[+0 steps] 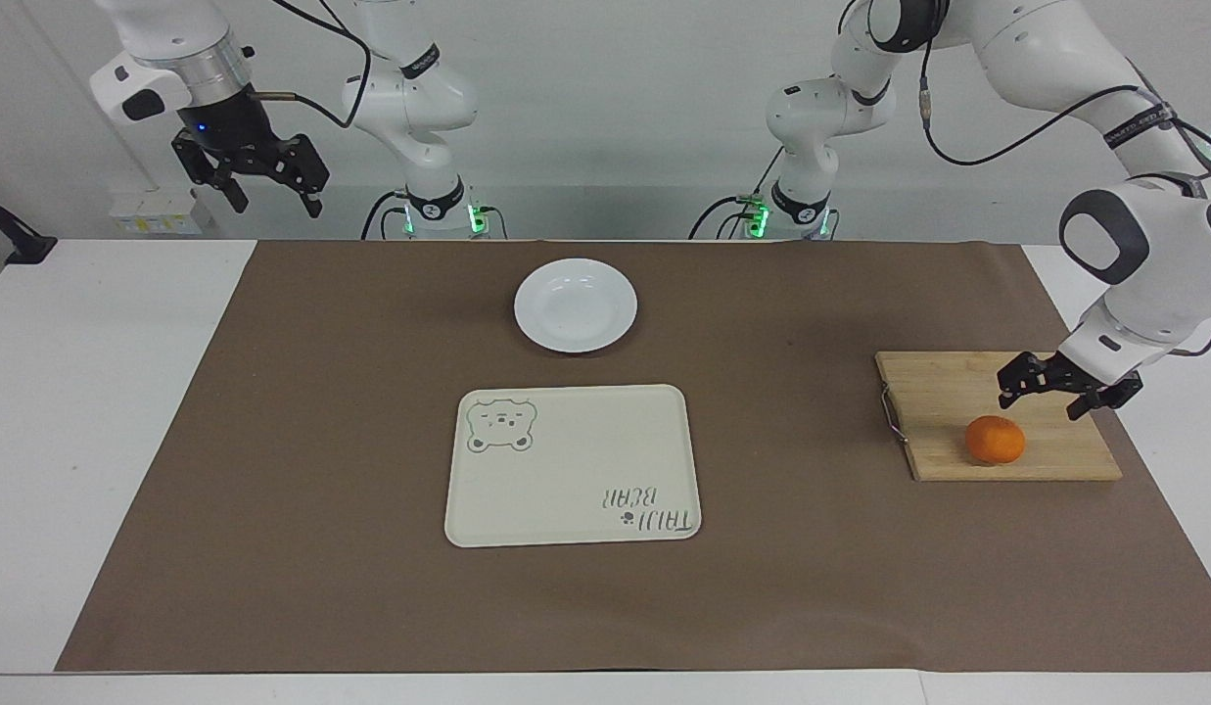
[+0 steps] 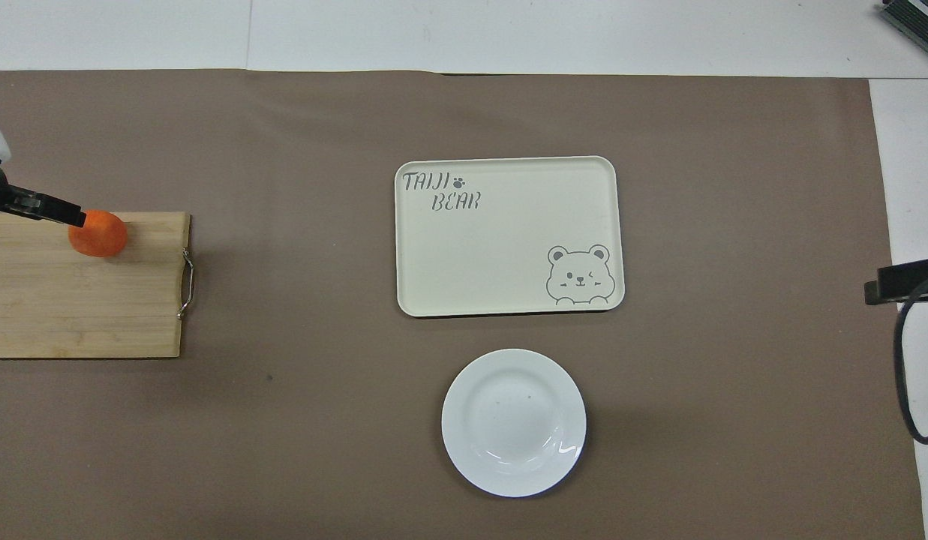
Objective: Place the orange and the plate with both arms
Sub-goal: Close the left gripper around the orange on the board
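The orange (image 1: 995, 439) lies on a wooden cutting board (image 1: 948, 387) at the left arm's end of the table; it also shows in the overhead view (image 2: 97, 234). My left gripper (image 1: 1040, 405) is open and hangs low over the board, just above the orange and apart from it. One of its fingers (image 2: 55, 211) overlaps the orange's edge in the overhead view. The white plate (image 1: 576, 305) sits empty on the brown mat near the robots, and shows in the overhead view (image 2: 513, 422). My right gripper (image 1: 277, 204) is open, empty and waits raised at the right arm's end.
A cream tray with a bear drawing (image 1: 572, 465) lies mid-table, farther from the robots than the plate. The cutting board (image 2: 81, 300) has a metal handle on the side toward the tray. A brown mat (image 1: 370, 607) covers the table.
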`<action>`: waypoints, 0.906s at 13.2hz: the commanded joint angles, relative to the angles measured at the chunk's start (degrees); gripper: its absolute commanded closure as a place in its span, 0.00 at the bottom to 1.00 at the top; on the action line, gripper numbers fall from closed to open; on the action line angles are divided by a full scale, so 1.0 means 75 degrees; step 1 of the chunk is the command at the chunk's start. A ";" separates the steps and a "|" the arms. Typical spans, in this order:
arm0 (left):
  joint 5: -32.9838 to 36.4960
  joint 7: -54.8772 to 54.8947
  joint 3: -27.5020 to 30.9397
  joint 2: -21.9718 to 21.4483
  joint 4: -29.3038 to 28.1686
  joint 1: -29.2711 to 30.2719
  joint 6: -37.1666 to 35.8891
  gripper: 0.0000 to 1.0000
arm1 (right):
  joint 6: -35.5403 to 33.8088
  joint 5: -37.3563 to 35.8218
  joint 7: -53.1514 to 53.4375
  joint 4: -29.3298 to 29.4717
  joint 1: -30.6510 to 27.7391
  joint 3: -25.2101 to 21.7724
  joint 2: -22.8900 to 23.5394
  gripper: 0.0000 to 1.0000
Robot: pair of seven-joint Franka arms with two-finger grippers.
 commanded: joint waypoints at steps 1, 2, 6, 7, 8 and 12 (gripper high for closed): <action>-0.0093 0.0107 -0.0025 0.0305 -0.0014 0.0018 0.0370 0.00 | 0.0047 -0.0012 0.0026 -0.0250 -0.0054 0.0054 -0.0221 0.00; -0.0093 0.0107 -0.0025 0.0387 -0.0037 0.0007 0.0428 0.00 | 0.0047 -0.0012 0.0026 -0.0250 -0.0054 0.0054 -0.0221 0.00; -0.0116 0.0072 -0.0025 0.0668 -0.0376 -0.0028 0.0895 0.00 | 0.0047 -0.0012 0.0026 -0.0250 -0.0054 0.0054 -0.0221 0.00; -0.0116 0.0072 -0.0025 0.0762 -0.0552 -0.0029 0.1141 0.00 | 0.0047 -0.0012 0.0026 -0.0250 -0.0054 0.0054 -0.0221 0.00; -0.0116 0.0072 -0.0025 0.0810 -0.0600 -0.0017 0.1213 0.00 | 0.0047 -0.0012 0.0026 -0.0250 -0.0054 0.0054 -0.0221 0.00; -0.0116 0.0001 -0.0025 0.0845 -0.0659 -0.0028 0.1179 1.00 | 0.0035 -0.0012 0.0026 -0.0262 -0.0054 0.0054 -0.0244 0.00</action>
